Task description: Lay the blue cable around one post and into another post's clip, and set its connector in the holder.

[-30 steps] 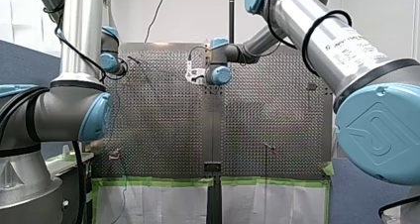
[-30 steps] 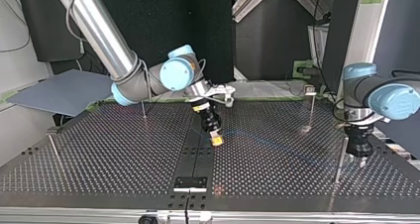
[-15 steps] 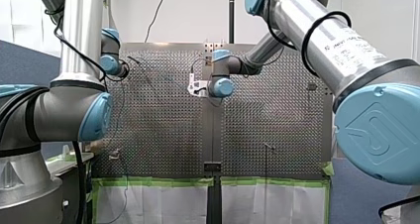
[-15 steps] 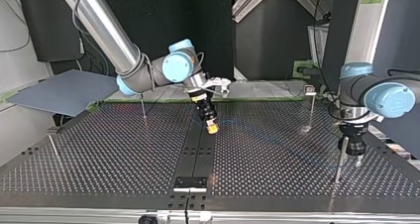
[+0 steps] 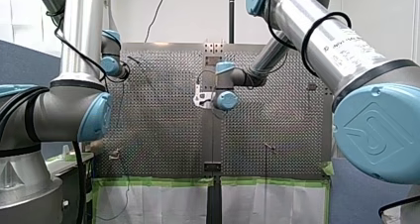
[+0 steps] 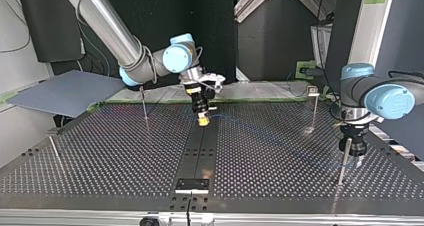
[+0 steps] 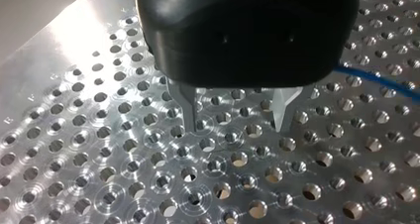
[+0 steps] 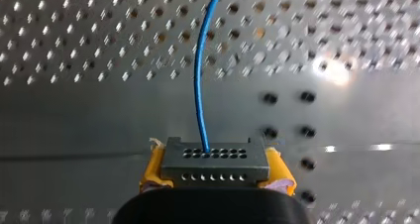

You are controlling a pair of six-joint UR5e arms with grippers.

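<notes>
In the right wrist view my right gripper is shut on the black connector, its yellow pads on either side. The blue cable runs from the connector away over the plate. The top view shows this gripper hanging over the dark centre strip, far from the holder at the near edge. My left gripper is open, its metal fingers just above the holes with nothing between them. A stretch of the blue cable lies beside it. In the top view it hangs next to a thin post.
More thin posts stand on the perforated table: one with a clip at the top view's right, two others at its left. A grey board lies off the table's far left corner. Green tape lines the table's edge in the front view.
My right gripper has carried the connector along the centre strip, away from the holder toward the top view's far side. My left gripper has shifted slightly beside its post and come down.
</notes>
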